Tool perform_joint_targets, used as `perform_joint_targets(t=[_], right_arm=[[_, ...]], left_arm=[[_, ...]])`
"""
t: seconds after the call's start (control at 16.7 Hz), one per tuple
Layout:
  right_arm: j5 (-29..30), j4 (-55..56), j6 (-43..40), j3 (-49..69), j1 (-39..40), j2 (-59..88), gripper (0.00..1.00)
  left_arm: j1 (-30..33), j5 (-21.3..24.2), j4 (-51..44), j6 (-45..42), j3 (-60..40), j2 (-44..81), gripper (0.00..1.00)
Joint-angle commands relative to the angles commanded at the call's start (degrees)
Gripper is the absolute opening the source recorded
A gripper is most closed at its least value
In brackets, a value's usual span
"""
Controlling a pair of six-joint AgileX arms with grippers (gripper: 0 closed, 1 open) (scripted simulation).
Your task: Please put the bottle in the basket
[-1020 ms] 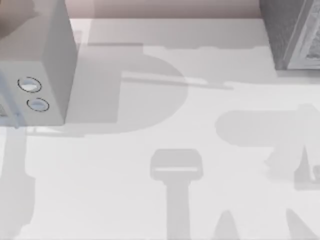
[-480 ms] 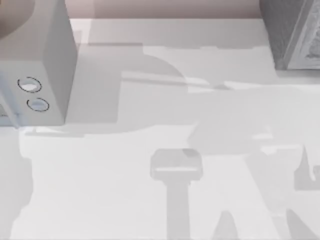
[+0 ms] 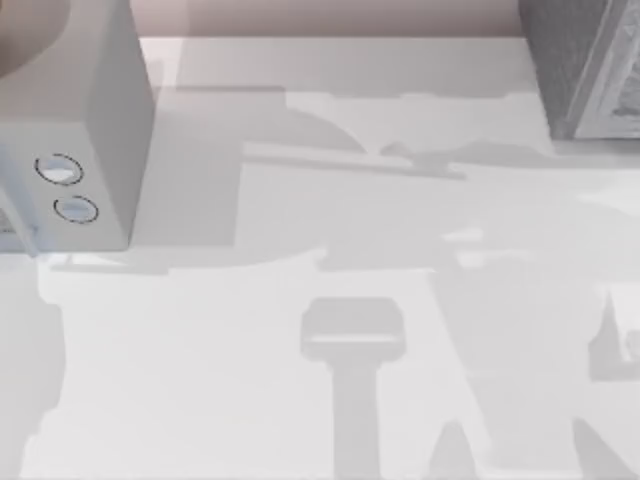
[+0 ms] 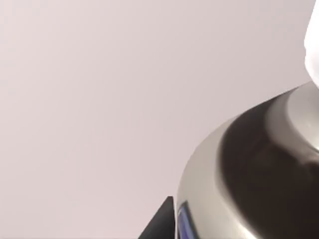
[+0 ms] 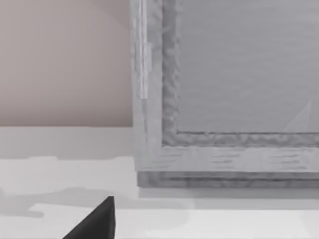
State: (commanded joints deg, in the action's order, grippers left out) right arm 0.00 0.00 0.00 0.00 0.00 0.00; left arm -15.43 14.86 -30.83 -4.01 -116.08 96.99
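your left wrist view has the bottle (image 4: 259, 164) right up against the lens, white cap, black neck and silver shoulder, long axis running along the tool. looks gripped, but you can't tell. the grey box (image 5: 229, 99) near your right arm may be the basket.

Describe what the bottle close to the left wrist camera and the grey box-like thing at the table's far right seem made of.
Bottle: probably smooth plastic; soft sheen on its black neck and silvery label. Grey box-like thing: rough, perhaps woven or stone-like; mottled grain on its frame. Uncertain.
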Motion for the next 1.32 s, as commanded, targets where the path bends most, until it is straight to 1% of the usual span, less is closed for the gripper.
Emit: perform_joint_targets(t=[0.18,0.42,1.2,1.26,1.32], right_arm=[[0.0,0.0,0.0,0.0,0.0,0.0,1.0],[0.0,0.0,0.0,0.0,0.0,0.0,1.0],[0.0,0.0,0.0,0.0,0.0,0.0,1.0],[0.0,0.0,0.0,0.0,0.0,0.0,1.0],[0.0,0.0,0.0,0.0,0.0,0.0,1.0]], left_arm=[[0.6,-0.4,3.8,0.1,3.1,0.9,0.0],[0.7,-0.4,4.3,0.1,3.6,1.0,0.0],[0.7,-0.4,4.3,0.1,3.6,1.0,0.98],[0.7,-0.4,4.3,0.1,3.6,1.0,1.0],[0.7,-0.4,4.3,0.1,3.6,1.0,1.0]])
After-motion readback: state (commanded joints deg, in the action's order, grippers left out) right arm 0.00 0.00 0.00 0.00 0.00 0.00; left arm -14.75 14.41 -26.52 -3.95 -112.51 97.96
